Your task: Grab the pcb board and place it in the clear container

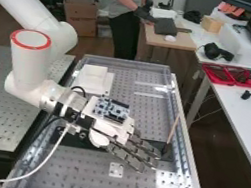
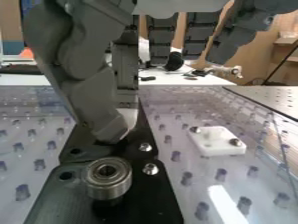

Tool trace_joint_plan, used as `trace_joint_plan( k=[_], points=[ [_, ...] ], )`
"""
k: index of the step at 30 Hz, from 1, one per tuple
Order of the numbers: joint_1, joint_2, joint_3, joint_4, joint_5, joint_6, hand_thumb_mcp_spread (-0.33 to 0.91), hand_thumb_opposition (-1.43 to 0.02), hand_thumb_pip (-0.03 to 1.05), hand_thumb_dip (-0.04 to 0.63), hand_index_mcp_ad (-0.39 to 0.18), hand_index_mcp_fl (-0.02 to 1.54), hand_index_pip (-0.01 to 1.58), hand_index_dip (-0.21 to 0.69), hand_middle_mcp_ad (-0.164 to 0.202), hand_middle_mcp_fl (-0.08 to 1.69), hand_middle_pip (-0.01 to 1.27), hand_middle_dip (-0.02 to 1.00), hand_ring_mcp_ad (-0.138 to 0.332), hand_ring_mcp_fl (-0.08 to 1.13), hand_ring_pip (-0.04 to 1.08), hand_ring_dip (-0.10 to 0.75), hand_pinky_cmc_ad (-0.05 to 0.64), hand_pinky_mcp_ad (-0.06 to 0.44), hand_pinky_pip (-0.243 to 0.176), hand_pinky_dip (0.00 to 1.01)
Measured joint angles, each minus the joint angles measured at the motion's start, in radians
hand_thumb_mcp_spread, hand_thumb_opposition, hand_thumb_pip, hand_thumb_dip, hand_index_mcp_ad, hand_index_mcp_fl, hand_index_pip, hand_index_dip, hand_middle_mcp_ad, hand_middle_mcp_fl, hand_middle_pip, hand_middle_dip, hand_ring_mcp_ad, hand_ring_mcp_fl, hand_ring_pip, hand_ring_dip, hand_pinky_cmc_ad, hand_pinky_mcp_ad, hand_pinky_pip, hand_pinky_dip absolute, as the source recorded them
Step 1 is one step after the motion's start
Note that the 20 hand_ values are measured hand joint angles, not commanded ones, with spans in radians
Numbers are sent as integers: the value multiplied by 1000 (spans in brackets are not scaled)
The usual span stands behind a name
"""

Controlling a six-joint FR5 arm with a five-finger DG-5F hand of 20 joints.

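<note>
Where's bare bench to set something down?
Two patches, by the high view: the perforated top beyond the hand, between the white block and the right-hand rail; and the near end, around the small white plate. The middle is crowded: the hand is over the black plate with its bearing and bolts, a thin stick close by.

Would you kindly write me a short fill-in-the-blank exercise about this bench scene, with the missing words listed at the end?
1. In the high view, the hand has its fingers ____, not curled.
2. In the high view, the pcb board is nearer to the ____ stepped block than to the trays.
3. Those trays on the side table are ____ in colour.
4. In the wrist view, the round metal bearing sits over a ____ plate.

Missing words: straight; white; red; black.
</note>
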Motion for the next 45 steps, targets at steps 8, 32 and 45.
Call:
trace_joint_plan(
  k=[8,32,45],
  points=[
    [0,-1,-2,7,2,15,506,-911,668,267,-87,412,1524,101,45,9,129,101,119,0,98,-5,295,117,-75,209],
    [16,129,-23,26,14,73,504,-941,660,267,-87,456,1522,91,54,24,138,101,122,14,94,-5,312,117,-75,194],
    [213,302,-114,79,-94,107,508,-953,660,267,-87,459,1518,91,54,24,138,101,126,14,98,-5,312,117,-75,194]
  ],
)
